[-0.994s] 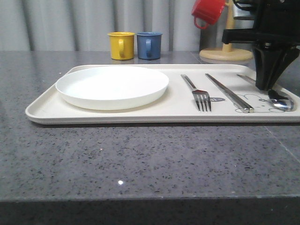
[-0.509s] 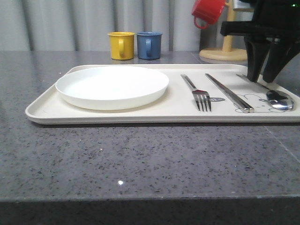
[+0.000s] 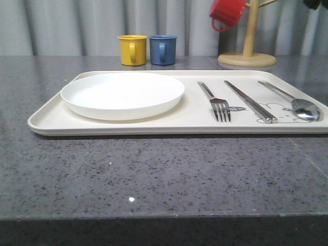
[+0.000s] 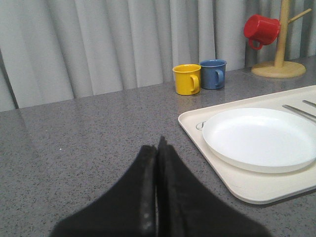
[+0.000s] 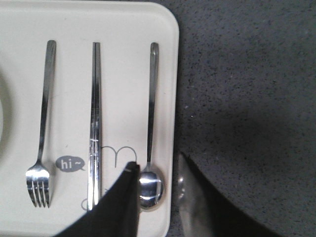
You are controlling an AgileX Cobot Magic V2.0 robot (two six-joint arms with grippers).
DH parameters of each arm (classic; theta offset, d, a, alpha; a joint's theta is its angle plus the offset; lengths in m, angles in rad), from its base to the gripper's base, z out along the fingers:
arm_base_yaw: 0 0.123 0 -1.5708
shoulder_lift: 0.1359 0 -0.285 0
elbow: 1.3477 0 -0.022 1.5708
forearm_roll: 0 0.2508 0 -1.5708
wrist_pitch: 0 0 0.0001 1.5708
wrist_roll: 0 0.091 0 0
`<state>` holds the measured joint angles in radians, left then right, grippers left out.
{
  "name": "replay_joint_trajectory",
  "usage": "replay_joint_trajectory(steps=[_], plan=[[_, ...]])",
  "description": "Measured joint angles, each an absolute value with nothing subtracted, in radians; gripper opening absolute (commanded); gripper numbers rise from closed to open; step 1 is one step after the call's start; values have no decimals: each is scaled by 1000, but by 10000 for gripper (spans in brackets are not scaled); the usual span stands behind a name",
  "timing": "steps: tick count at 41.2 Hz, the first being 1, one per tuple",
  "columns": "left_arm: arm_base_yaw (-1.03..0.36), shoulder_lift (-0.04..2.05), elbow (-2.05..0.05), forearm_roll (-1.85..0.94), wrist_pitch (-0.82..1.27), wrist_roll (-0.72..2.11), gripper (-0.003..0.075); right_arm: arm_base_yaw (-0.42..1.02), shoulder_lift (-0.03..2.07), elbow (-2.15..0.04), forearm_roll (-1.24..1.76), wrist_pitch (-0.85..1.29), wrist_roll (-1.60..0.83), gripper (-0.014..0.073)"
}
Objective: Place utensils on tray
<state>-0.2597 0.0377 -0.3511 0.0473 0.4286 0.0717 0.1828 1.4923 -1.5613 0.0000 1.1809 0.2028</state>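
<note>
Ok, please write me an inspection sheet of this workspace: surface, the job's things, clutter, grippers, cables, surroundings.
Surface: grey speckled stone table, nothing spilled.
Job's things: fork, chopsticks and spoon lie side by side, apart, on the tray, right of the white plate.
Clutter: yellow mug and blue mug behind the tray; red mug hanging on a wooden mug tree.
Grippers: left gripper shut, empty, over bare table; right gripper open, above the spoon bowl, holding nothing.
Cables: nothing seen.
Surroundings: grey pleated curtain behind.

The left gripper (image 4: pixel 157 187) has its fingers pressed together; the right gripper (image 5: pixel 158 197) is spread apart.
</note>
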Motion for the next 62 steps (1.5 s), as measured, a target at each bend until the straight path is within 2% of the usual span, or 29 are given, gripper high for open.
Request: replay_joint_trajectory(steps=[2,5,16,26,32,40,51,62], plan=[[-260,38,-351,47,429,72,-19,183,1467,-1561,0,1188,194,-41],[-260,38,-351,47,429,72,-19,183,1439,-1558,-5,1192,181,-120],[-260,38,-351,47,429,72,-19,183,1278,-1380,-7,1102,157,-113],[-260,38,-351,47,429,72,-19,183,1002,-985,-10,826,76,-113],[-260,38,-351,47,429,72,-19,183,786,-712,-13,619,61,-113],[-260,38,-351,47,429,72,-19,183,503,-440,-15,446,57,-113],[-260,38,-351,47,429,72,-19,183,217,-346,-17,354,54,-113],[-260,38,-351,47,429,72,-19,183,180,-346,-17,354,54,-113]])
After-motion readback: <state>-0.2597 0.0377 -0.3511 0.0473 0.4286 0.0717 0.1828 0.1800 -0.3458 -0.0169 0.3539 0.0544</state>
